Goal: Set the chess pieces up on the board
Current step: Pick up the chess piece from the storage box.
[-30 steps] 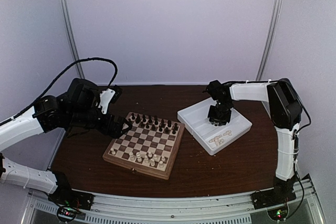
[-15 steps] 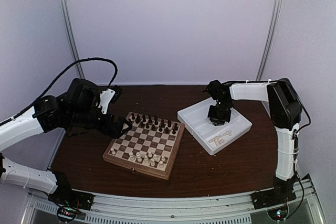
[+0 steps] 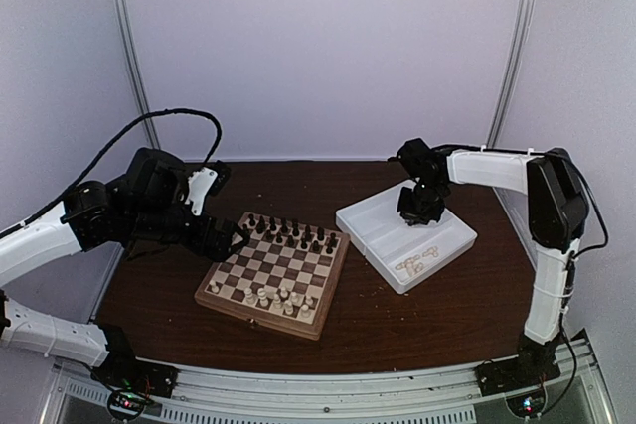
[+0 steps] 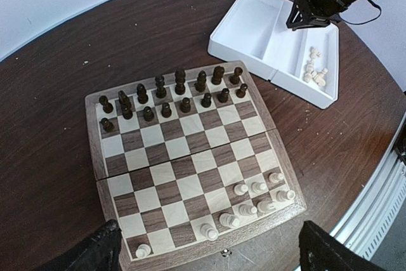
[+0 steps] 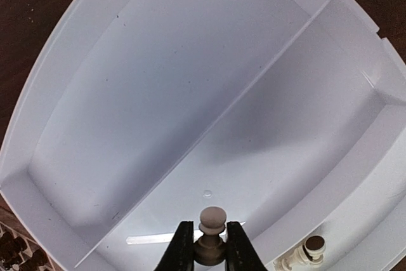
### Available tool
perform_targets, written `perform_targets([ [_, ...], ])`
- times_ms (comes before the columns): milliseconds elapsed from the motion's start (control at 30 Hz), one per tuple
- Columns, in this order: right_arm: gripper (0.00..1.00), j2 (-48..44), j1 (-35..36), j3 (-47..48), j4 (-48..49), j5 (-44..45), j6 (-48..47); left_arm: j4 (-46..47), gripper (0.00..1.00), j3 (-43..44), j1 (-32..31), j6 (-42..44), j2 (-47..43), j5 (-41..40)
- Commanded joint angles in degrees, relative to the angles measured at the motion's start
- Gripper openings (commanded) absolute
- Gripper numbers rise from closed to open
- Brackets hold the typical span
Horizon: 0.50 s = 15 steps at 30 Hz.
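Observation:
The board (image 3: 260, 313) lies at the table's middle, its frame (image 4: 92, 138) also in the left wrist view. Several cream chess pieces (image 4: 257, 188) stand on its near rows, mostly at the right, and one stands alone at the near left corner. More cream pieces (image 4: 314, 73) lie in the white tray's right compartment (image 3: 417, 265). My right gripper (image 5: 210, 224) hangs over the tray (image 5: 158, 93), shut on a cream pawn (image 5: 212, 218) whose round head pokes out between the fingers. My left gripper (image 4: 212, 252) hovers open above the board's left edge (image 3: 237, 238), holding nothing.
Dark pieces (image 4: 171, 96) fill the board's two far rows (image 3: 288, 233). The white tray (image 3: 383, 220) sits right of the board, its left compartment bare. Another cream piece (image 5: 304, 252) lies in the tray just right of my right fingers. The tray's rounded edge runs close on the right.
My right gripper has shut on the cream pawn and lifted it off the tray floor, the arm swinging a little up and right. The left arm has not moved.

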Motion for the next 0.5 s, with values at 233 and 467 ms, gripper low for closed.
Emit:
perform_targets([
  [233,0.09,-10.8,0.3,-7.6,7.4,3.0,-5.6,3.2,0.98,1.3,0.4,-1.5,1.1,1.5],
  [467,0.1,-18.0,0.4,-16.1,15.5,-0.1,-13.8,8.6,0.98,0.5,0.4,-4.2,3.3,5.9],
])
